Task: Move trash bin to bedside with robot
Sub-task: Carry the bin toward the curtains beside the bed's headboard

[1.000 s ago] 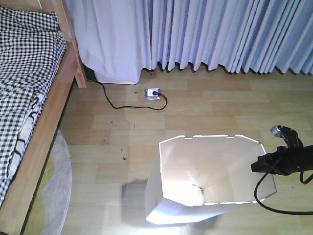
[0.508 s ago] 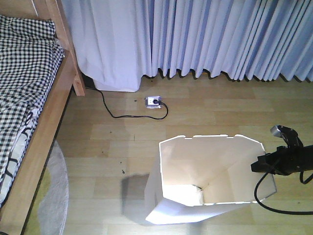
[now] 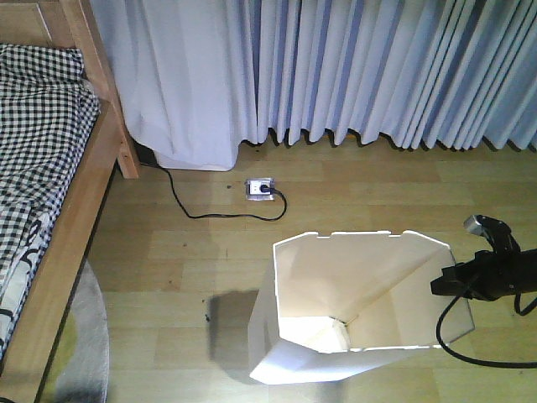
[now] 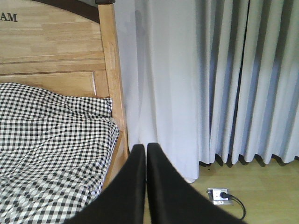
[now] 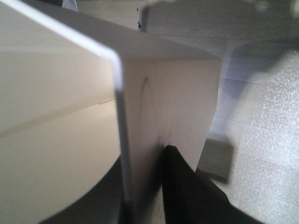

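The white trash bin (image 3: 312, 285) is held above the wooden floor, octagonal rim up, right of the bed. My right gripper (image 3: 446, 283) is shut on the bin's right wall at the rim, a black cable trailing under it. In the right wrist view the gripper (image 5: 145, 156) has one finger inside and one outside the thin white wall (image 5: 173, 88). The bed (image 3: 50, 159), with its light wooden frame and checked bedding, lies along the left edge. My left gripper (image 4: 146, 150) is shut and empty, held in the air facing the bed (image 4: 51, 149) and its headboard.
Pale curtains (image 3: 352, 67) hang across the back wall. A power strip (image 3: 259, 188) with a black cable lies on the floor between the bed post and the bin; it also shows in the left wrist view (image 4: 218, 196). A grey round rug (image 3: 84, 344) lies beside the bed.
The floor, power strip and bed post have slid down and left in the view. The bin and right gripper keep their place in the frame, so they have moved with the base towards the curtains.
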Motion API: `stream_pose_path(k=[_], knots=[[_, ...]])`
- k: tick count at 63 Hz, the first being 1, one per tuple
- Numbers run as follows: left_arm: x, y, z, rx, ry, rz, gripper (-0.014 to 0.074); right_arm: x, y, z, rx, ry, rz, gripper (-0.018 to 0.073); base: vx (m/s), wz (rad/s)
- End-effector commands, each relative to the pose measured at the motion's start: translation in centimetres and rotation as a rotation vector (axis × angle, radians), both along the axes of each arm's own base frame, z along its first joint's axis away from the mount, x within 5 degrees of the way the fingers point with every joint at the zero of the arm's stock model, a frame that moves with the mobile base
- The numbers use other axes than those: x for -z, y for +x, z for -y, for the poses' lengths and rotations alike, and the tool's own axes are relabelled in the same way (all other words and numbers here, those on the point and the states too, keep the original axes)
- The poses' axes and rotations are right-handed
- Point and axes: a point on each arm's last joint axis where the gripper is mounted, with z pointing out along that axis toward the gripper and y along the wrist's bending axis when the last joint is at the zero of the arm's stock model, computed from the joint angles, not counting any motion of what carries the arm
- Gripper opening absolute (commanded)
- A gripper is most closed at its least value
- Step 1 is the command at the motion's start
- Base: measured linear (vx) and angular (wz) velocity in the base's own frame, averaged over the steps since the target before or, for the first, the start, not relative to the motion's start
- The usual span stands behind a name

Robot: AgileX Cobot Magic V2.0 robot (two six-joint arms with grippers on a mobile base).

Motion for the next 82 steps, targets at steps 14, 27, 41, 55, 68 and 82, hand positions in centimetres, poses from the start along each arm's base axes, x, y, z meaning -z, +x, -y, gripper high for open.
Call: stream_pose_path(k=[14, 27, 41, 55, 68, 82], knots=[[-1.51, -0.15, 0.07, 0.008, 0.002, 0.103, -0.0006, -3.52, 1.04, -1.21, 0.003, 0.221, 0.097, -0.0005, 0.13, -0.01], [-1.51, -0.15, 0.07, 0.008, 0.002, 0.103, -0.0006, -3.52, 1.04, -1.21, 0.003, 0.221, 0.097, -0.0005, 0.14, 0.01], [-1.51, -0.15, 0.07, 0.008, 0.002, 0.103, -0.0006, -3.52, 1.04, -1.21, 0.003, 0.221, 0.097, -0.0005, 0.16, 0.02], [-1.51, -0.15, 0.07, 0.008, 0.002, 0.103, -0.0006, -3.52, 1.04, -1.21, 0.003, 0.221, 0.097, -0.0005, 0.17, 0.02], [-1.51, -0.15, 0.07, 0.008, 0.002, 0.103, -0.0006, -3.52, 1.04, -1.21, 0.003, 0.221, 0.097, -0.0005, 0.16, 0.01], [-1.51, -0.15, 0.07, 0.008, 0.002, 0.103, -0.0006, -3.52, 1.04, -1.21, 0.003, 0.221, 0.097, -0.0005, 0.15, 0.01]])
